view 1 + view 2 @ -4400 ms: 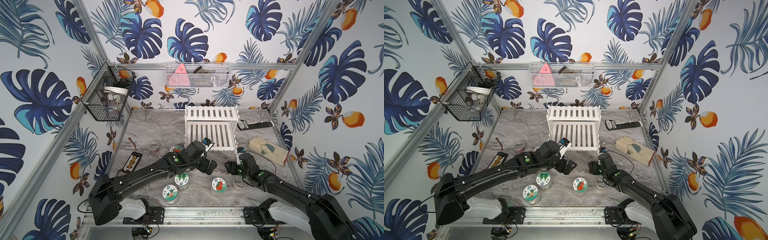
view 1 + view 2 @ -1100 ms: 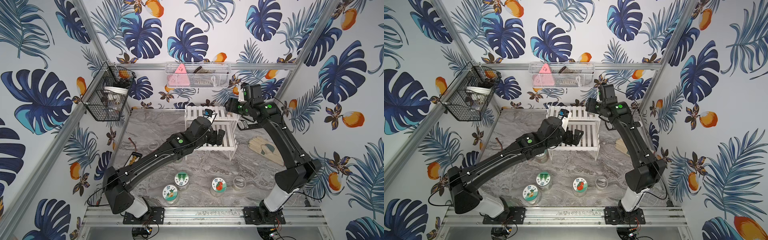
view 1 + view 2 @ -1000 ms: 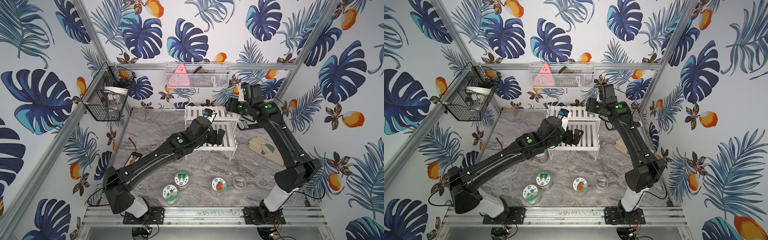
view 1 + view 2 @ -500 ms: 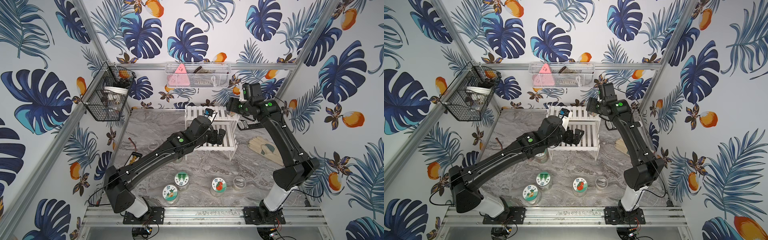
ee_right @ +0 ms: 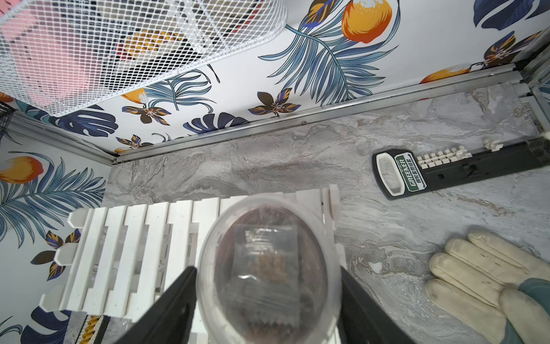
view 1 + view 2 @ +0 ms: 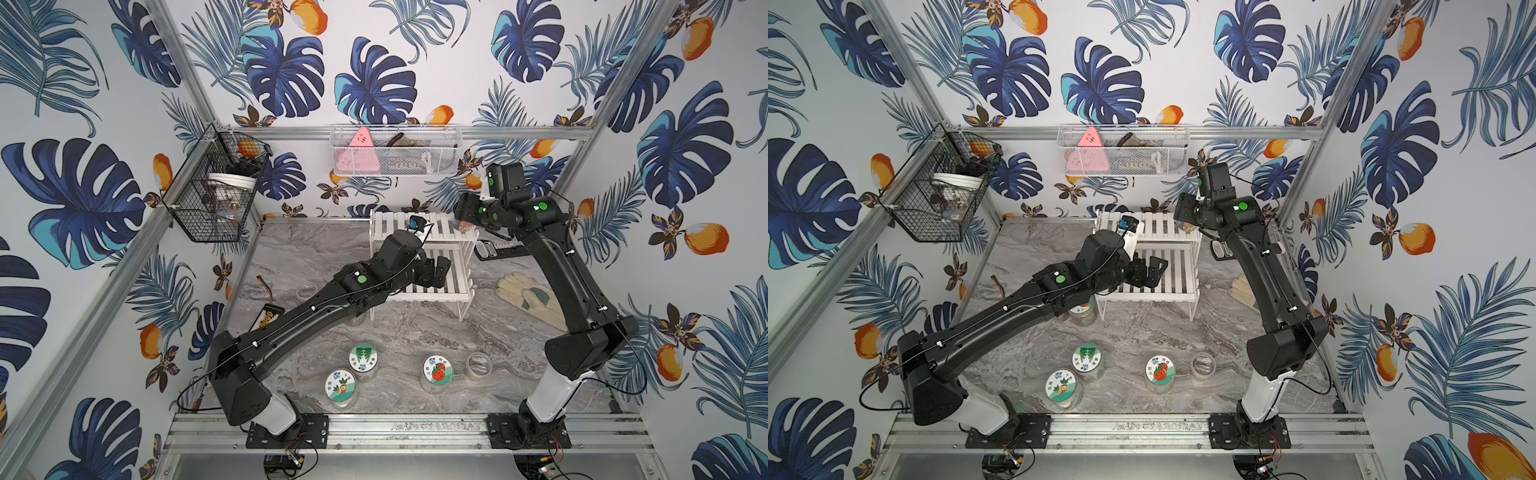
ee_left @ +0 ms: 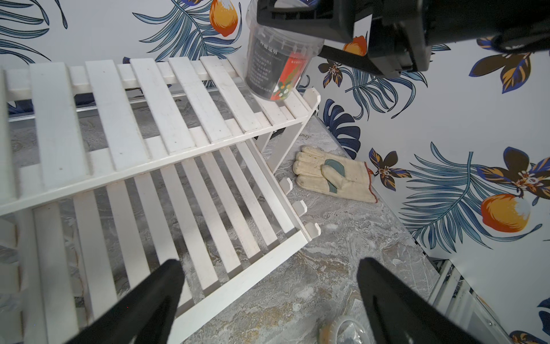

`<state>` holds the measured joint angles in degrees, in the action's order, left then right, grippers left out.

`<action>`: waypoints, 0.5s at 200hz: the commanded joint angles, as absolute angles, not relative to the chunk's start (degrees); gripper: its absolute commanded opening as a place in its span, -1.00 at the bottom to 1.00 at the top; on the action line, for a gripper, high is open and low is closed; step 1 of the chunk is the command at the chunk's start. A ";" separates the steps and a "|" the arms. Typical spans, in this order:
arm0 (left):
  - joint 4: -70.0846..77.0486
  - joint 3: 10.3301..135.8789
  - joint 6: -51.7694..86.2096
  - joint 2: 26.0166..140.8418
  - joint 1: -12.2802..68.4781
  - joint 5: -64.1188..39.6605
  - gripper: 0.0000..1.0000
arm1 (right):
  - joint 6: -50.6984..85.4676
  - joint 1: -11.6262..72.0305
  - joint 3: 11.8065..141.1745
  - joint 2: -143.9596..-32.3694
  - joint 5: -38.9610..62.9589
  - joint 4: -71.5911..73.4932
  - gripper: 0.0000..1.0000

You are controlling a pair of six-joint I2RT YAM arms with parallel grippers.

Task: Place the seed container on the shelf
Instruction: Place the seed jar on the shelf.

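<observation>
Where the grey marble bench [image 6: 415, 332] meets the back wall, the white two-tier slatted shelf [image 6: 440, 226] stands on thin legs, upper tier to the rear.

Left arm: stretched from the near rail across the bench to the shelf front. Left gripper [image 7: 269, 262] hangs over the right front corner of the lower tier, fingers spread wide, nothing between them.

Right arm: raised high, reaching in over the shelf's right end. Right gripper [image 5: 266, 269] points forward and down at a slant, fingers pinching the seed container [image 7: 276, 65] on opposite sides near its rim.

Work glove [image 6: 528, 297]: cream, flat on the bench right of the shelf, apart from it.

Black tool strip with green GREENER label [image 5: 446, 169]: on the bench behind the glove, near the back wall.

Seed container: clear plastic tub with dark and red label, tilted, base at the right end of the upper tier. Cannot tell whether the base rests on the slats or sits just above them.

Three jars with picture lids [image 6: 363, 357] stand near the front rail.
</observation>
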<state>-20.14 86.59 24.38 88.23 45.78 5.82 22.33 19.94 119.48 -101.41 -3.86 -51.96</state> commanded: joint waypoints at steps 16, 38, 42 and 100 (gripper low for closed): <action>-18.98 86.70 25.30 88.28 45.70 4.77 0.97 | 21.90 20.00 117.75 -100.48 -4.65 -52.17 0.45; -19.31 86.84 24.83 88.42 45.66 4.89 0.97 | 21.90 20.02 118.14 -100.72 -4.18 -52.39 0.49; -19.48 86.96 24.71 88.48 45.62 5.08 0.97 | 21.89 20.02 118.20 -100.72 -4.13 -52.32 0.50; -19.59 86.40 24.60 87.83 45.04 5.28 0.97 | 21.27 19.95 118.93 -101.60 -4.61 -52.03 0.48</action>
